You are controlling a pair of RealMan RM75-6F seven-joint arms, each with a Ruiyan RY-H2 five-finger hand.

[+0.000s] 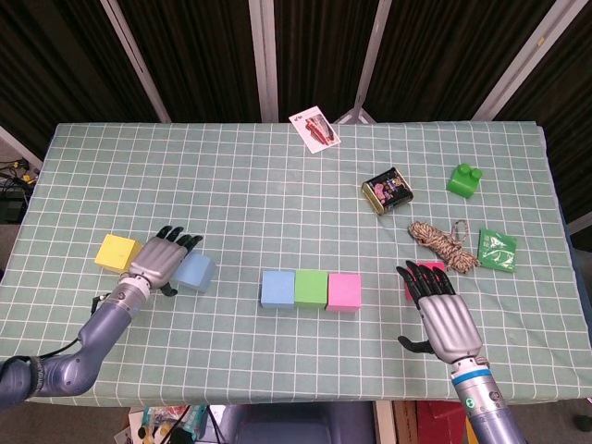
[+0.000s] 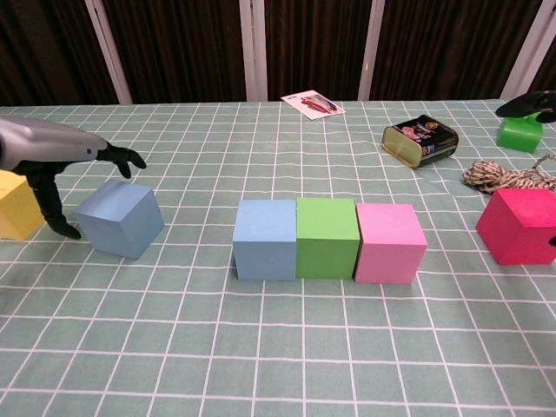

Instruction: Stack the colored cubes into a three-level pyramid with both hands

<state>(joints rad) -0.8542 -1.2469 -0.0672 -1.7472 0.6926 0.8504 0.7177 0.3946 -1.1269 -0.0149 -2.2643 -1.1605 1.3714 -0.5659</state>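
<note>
On the green checked tablecloth [image 1: 277, 185], three cubes sit touching in a row near the front middle: a blue cube [image 1: 277, 289], a green cube [image 1: 311, 289] and a pink cube [image 1: 344, 291]. To the left, well apart from the row, a loose light-blue cube [image 1: 197, 271] lies turned at an angle, and the left hand [image 1: 159, 262] hovers over its left side with fingers spread, the thumb reaching down beside the cube's left face (in the chest view the thumb tip sits just beside that face, though I cannot tell if it touches); it holds nothing. A yellow cube [image 1: 117, 252] rests just left of that hand. On the right, the right hand [image 1: 442, 310] is flat and open with fingers apart, its fingertips over the near edge of a red cube [image 2: 523, 226], which stands on the cloth well apart from the pink one. Further back on the right lie a coil of rope [image 1: 440, 242], a small dark tin [image 1: 387, 191], a green toy brick [image 1: 464, 179] and a green packet [image 1: 497, 250]; a card [image 1: 314, 129] lies near the far edge.
</note>
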